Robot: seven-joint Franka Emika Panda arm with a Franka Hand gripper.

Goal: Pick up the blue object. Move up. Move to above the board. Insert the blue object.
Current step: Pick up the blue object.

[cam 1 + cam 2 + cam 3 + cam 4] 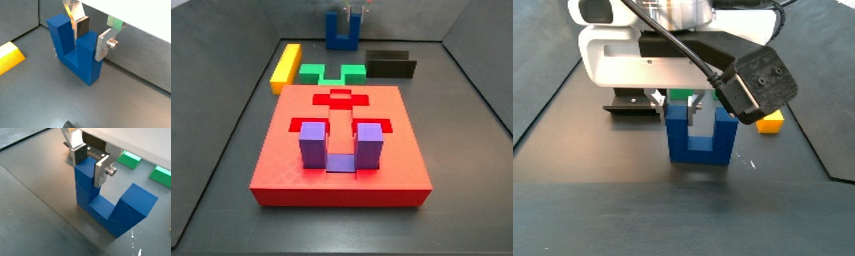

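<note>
Between tool [92, 34] fingers: one blue object [75, 49] prong

Nothing readable anywhere, honestly. No text, labels, brand marks or numbers on the blue object [73, 47], on the red board [341, 170] or on the purple block [337, 144] sitting in it. The gripper [89, 159], closed around one prong of the blue object, carries no lettering on its silver plates, and the white robot housing [627, 55] over it is plain too.
</note>
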